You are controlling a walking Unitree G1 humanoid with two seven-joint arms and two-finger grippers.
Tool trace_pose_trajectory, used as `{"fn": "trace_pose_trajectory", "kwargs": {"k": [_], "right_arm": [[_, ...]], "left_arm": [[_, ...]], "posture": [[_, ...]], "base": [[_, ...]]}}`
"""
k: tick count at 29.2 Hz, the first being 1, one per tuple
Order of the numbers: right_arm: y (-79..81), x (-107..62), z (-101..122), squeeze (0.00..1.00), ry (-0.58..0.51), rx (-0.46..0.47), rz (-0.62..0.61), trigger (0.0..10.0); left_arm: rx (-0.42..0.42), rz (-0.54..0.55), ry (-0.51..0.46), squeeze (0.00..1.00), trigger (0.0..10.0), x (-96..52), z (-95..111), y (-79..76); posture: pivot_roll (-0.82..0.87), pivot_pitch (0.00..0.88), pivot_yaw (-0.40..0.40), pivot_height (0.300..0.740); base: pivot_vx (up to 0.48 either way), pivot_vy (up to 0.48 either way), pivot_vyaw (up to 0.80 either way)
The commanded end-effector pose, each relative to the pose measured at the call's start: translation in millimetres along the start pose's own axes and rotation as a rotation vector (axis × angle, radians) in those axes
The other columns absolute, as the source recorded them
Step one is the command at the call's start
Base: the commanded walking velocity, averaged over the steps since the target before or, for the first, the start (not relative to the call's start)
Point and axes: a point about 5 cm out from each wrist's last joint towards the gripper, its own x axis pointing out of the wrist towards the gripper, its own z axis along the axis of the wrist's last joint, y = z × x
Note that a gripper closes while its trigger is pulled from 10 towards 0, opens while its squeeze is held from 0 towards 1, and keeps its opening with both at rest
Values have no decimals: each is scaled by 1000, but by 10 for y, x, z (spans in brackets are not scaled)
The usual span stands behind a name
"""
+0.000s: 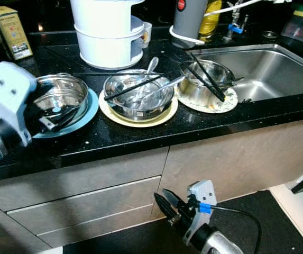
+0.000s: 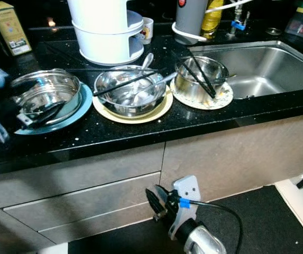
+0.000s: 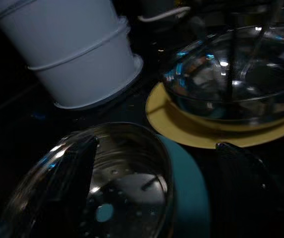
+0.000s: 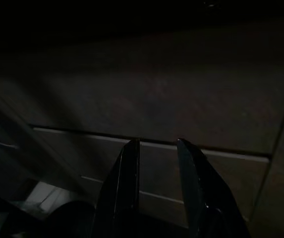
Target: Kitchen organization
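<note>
While the left tool [image 1: 56, 119] straddles the bowl [image 1: 61, 95] rim, fingers spread, on the blue plate [image 1: 90, 108], the next bowl [image 1: 138, 98] beyond holds chopsticks [image 1: 132, 87], spoon [image 1: 150, 69]. Right tool [image 1: 164, 203] low, slightly parted, empty.

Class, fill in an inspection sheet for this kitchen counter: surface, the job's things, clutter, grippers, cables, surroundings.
Surface: black speckled counter, crowded.
Job's things: three steel bowls on plates: blue plate, yellow plate, patterned plate; chopsticks and spoon in the middle bowl.
Clutter: white stacked container, yellow box.
Grippers: left gripper at the blue-plate bowl, open; right gripper idle, low by the drawers, slightly open.
Cables: black cable on the right arm.
Surroundings: sink, drawers.
</note>
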Motion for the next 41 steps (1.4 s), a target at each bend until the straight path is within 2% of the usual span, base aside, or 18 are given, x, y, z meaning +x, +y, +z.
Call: {"fn": "trace_pose_trajectory", "kwargs": {"k": [1,3,4,5,6,8,11,13,16,19,26,30,34,35,36,39,40,41], "right_arm": [[-1,-25,-75,0,43,2,1,10000],[1,-20,-78,0,46,3,6,10000],[6,-19,-86,0,51,2,11,10000],[9,-23,-94,0,56,2,16,10000],[12,-28,-100,0,59,2,19,10000],[12,-28,-100,0,59,2,19,10000],[12,-41,-106,0,65,3,20,10000],[12,-41,-106,0,65,3,20,10000],[5,-45,-104,0,66,3,19,10000],[4,-44,-105,0,68,2,19,10000],[1,-55,-110,0,72,4,16,10000],[3,-55,-113,0,72,6,17,10000],[2,-54,-115,0,74,6,18,10000],[1,-54,-115,0,74,6,18,10000],[2,-56,-116,0,74,6,17,10000],[2,-57,-117,0,75,6,17,10000],[3,-59,-118,0,76,6,17,10000],[4,-59,-120,0,76,6,17,10000]], "left_arm": [[-22,-58,35,1000,10000,44,-46,-11],[-37,-84,50,1000,10000,87,-60,-1],[-44,-116,58,624,10000,130,-67,24],[-57,-155,68,0,10000,175,-65,61],[-64,-184,78,0,10000,214,-58,108],[-64,-184,78,0,10000,214,-58,108],[-15,-260,158,0,10000,277,-84,230],[-15,-260,158,0,10000,277,-84,230],[60,-293,252,0,10000,310,-131,344],[100,-353,344,0,10000,303,-147,401],[130,-412,401,0,10000,333,-98,511],[140,-427,416,0,10000,333,-103,522],[137,-494,458,0,10000,321,-145,522],[140,-507,468,0,8745,317,-156,527],[144,-521,481,0,3843,311,-163,537],[146,-532,488,0,3529,311,-166,545],[148,-542,496,0,1569,311,-167,551],[149,-551,501,0,902,313,-168,558]], "posture": [[13,182,-49,740],[14,181,-47,740],[14,181,-43,740],[14,181,-41,740],[14,181,-39,740],[14,181,-39,740],[12,180,-38,740],[12,180,-38,740],[12,181,-35,740],[12,182,-33,740],[14,184,-33,740],[14,184,-33,740],[14,184,-34,740],[14,184,-34,740],[15,182,-31,740],[15,182,-31,740],[15,182,-31,740],[17,179,-31,740]], "base": [[0,0,0],[0,0,0],[0,0,0],[0,0,0],[0,0,0],[0,0,0],[0,0,0],[0,0,0],[0,0,0],[0,0,0],[0,0,0],[0,0,0],[0,0,0],[0,0,0],[0,0,0],[0,0,0],[0,0,0],[0,0,0]]}}
